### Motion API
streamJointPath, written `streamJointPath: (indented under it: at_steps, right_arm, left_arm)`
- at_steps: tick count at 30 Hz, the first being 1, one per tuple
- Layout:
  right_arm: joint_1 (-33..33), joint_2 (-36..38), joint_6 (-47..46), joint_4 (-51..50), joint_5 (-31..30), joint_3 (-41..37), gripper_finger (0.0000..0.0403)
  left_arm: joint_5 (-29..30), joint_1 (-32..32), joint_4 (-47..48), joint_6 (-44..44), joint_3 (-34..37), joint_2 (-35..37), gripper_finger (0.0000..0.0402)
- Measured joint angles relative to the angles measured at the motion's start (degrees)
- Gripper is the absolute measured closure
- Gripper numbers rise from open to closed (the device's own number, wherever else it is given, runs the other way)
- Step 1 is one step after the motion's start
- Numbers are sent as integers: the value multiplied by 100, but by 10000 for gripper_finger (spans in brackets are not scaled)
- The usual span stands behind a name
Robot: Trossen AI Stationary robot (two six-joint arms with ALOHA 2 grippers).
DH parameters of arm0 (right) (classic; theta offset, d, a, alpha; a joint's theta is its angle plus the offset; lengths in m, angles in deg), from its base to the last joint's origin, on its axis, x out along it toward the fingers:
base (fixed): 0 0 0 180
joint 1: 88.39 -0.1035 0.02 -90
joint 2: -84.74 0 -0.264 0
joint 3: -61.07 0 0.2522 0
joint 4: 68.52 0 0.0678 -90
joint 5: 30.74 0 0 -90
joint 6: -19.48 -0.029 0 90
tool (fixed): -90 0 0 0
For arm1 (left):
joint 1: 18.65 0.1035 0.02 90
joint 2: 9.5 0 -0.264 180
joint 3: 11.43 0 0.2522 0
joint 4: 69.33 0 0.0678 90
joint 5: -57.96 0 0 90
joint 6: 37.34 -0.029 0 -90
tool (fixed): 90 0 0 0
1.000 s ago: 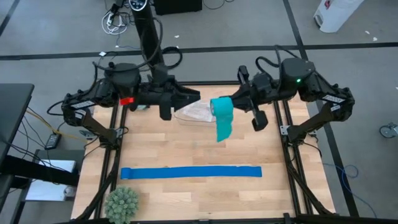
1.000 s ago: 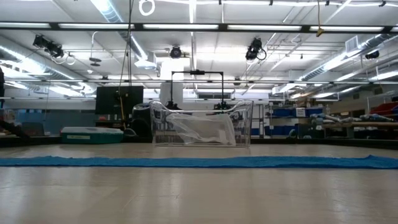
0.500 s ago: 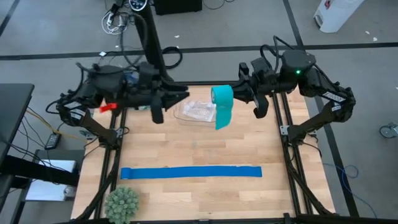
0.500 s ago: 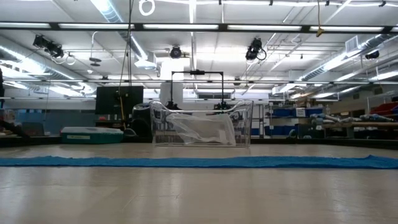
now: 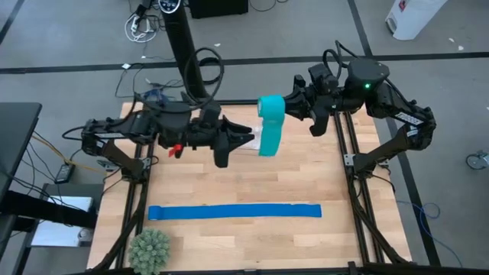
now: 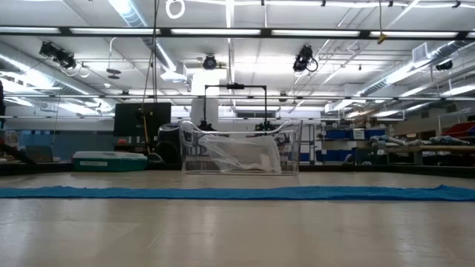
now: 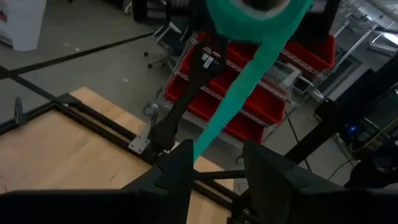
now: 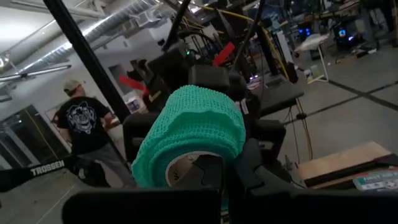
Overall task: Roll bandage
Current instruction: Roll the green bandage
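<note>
Teal bandage (image 5: pixel 269 122) is hanging in the air above the far part of the desk (image 5: pixel 244 237), partly wound into a roll at its upper end with a loose tail dangling down from it. The right gripper (image 5: pixel 294 103) is clamping its fingers together on the roll, holding it up near the desk's far edge; in the right wrist view the roll (image 8: pixel 189 134) is sitting right at that gripper's fingers. The left gripper (image 5: pixel 246 137) is reaching toward the hanging tail with its fingers apart, and in the left wrist view the tail (image 7: pixel 245 93) is running down between those two fingers (image 7: pixel 177 168); whether they touch it cannot be told. A clear plastic bin (image 6: pixel 241 148) is standing on the desk under the bandage. A royal-blue strip (image 5: pixel 233 211) is lying flat across the near half of the desk, and a spiky green ball (image 5: pixel 149 250) is sitting at the near left corner. A person (image 8: pixel 84 134) is standing in the room beyond
</note>
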Motion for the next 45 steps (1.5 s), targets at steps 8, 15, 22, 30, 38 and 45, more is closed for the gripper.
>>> streamJointPath:
  at_steps: [8,15,22,30,38,45]
  right_arm:
    - [-2,-100,3,-32,-42,2,403]
    - [-4,-190,-109,131,-17,2,403]
    - [-4,-190,-116,135,-4,4,403]
    - [32,-188,-94,116,9,4,403]
    - [452,-118,523,100,274,4,403]
    - [694,-118,1408,-59,955,4,403]
  left_arm:
    - [33,8,-769,-29,499,-2,254]
    - [271,11,-770,-42,629,-23,254]
    - [305,2,-980,-88,629,-59,366]
    - [-3,-7,-1038,-9,616,-55,397]
    - [-707,-241,-1257,439,606,-55,399]
    - [-988,-377,-1252,729,605,-53,400]
